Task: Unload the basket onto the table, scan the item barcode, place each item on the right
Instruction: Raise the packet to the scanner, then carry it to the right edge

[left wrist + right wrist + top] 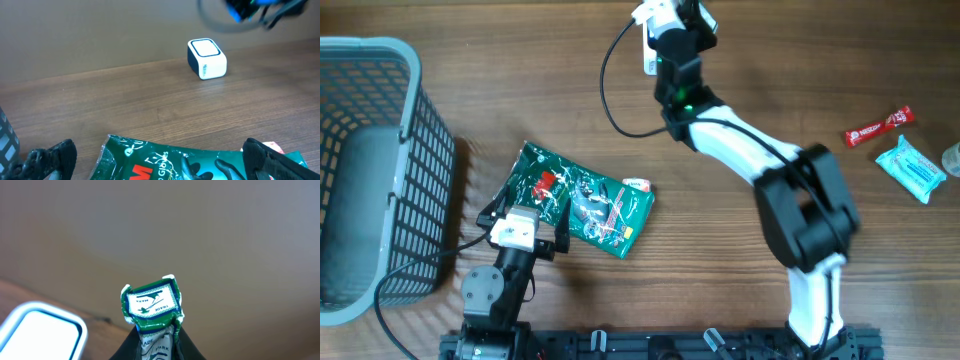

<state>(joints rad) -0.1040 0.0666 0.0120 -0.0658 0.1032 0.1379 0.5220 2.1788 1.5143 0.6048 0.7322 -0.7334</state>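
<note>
The small green-edged packet (pixel 151 305) sticks out past the tips of the right gripper (pixel 156 339), pinched narrowly between its fingers, near the white scanner (pixel 37 332). The right arm reaches far across the table. The left gripper (pixel 160 159) gapes wide over a green bag (pixel 165 162).

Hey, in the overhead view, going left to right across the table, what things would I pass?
grey mesh basket -> green packet -> red snack bar -> blue packet

Spread left pincer (pixel 155 156) over green pkt (pixel 190 162), white scanner cube (pixel 206 59) beyond
</note>
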